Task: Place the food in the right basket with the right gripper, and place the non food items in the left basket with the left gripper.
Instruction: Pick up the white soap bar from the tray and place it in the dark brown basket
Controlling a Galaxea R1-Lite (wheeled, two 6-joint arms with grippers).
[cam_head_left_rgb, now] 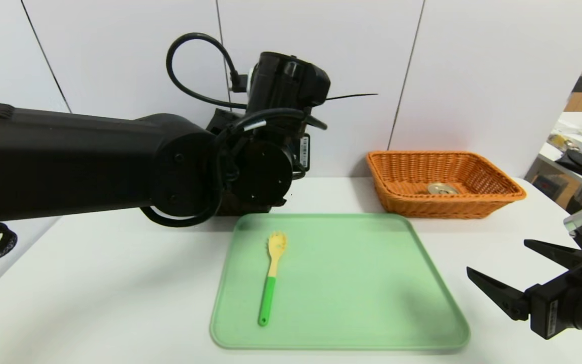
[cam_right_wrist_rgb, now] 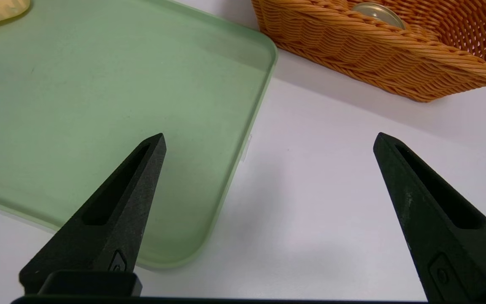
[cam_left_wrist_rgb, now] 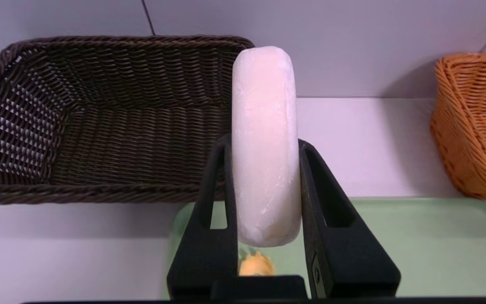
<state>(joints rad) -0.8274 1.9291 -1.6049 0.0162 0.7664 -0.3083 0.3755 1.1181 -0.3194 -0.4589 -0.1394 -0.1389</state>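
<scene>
white block (cam_left_wrist_rgb: 266, 143) gripped in the partly open left tool (cam_left_wrist_rgb: 266, 169), which now needs to carry it left over the dark basket (cam_left_wrist_rgb: 137, 145), while the wide-open, empty right tool (cam_right_wrist_rgb: 270, 141) waits near right.

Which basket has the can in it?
The orange wicker basket, on the robot's right; the tin can lies inside it, unlike the dark brown one.

Left end effector (cam_left_wrist_rgb: 265, 154) clamped, its arm seemingly bent downward; right end effector (cam_right_wrist_rgb: 269, 141) wide open.
</scene>
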